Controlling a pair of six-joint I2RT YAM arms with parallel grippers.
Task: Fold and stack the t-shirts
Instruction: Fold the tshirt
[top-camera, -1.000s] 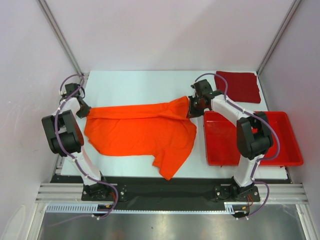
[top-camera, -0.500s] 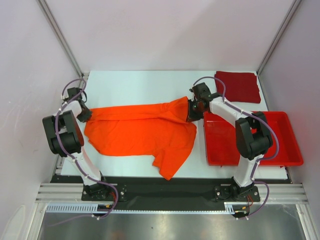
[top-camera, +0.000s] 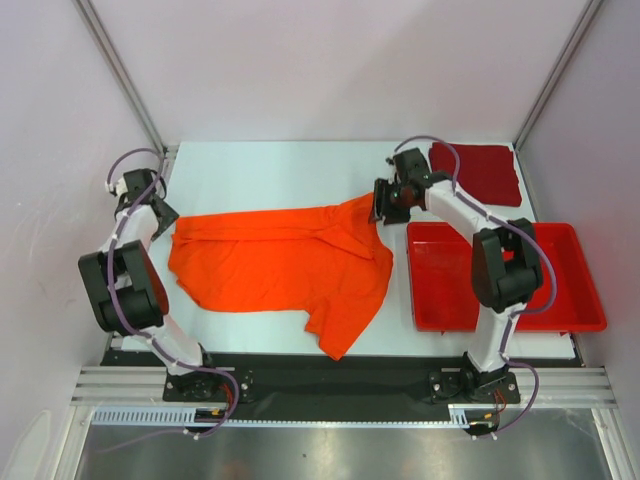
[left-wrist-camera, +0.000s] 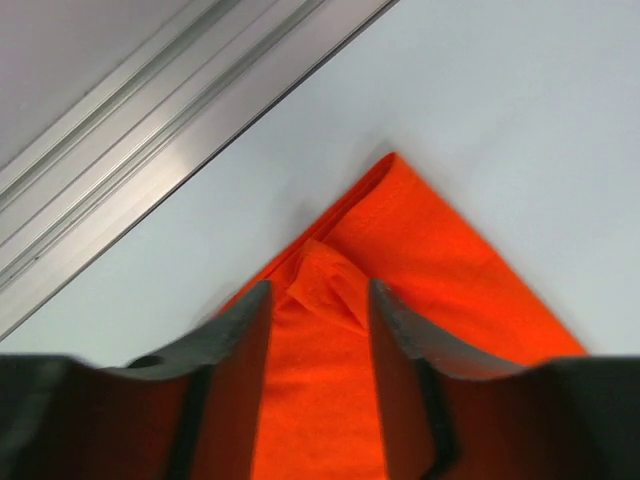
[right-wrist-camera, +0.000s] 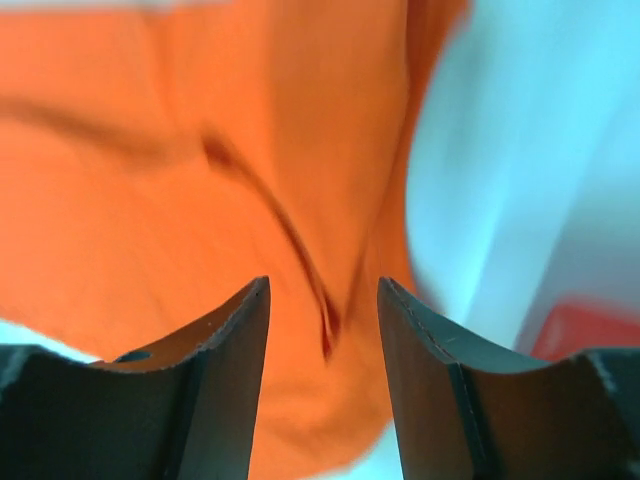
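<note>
The orange t-shirt (top-camera: 280, 265) lies spread on the white table, with one sleeve trailing toward the near edge. My left gripper (top-camera: 166, 222) is at its far left corner, open. In the left wrist view that gripper (left-wrist-camera: 320, 300) stands just over the folded orange corner (left-wrist-camera: 430, 250), which rests on the table. My right gripper (top-camera: 380, 205) hovers open at the shirt's far right corner. The right wrist view shows that gripper (right-wrist-camera: 323, 295) above wrinkled orange cloth (right-wrist-camera: 150, 180). The dark red t-shirt (top-camera: 478, 172) lies as a folded square at the back right.
A rigid red tray (top-camera: 505, 278) sits right of the orange shirt, and a sliver of it (right-wrist-camera: 590, 325) shows in the right wrist view. An aluminium frame rail (left-wrist-camera: 150, 110) runs along the table's left edge. Grey walls enclose the back and sides.
Both grippers have opened and let go of the orange shirt's far corners. Each has drawn back a little from the cloth, and the shirt's far edge now lies flat on the table.
</note>
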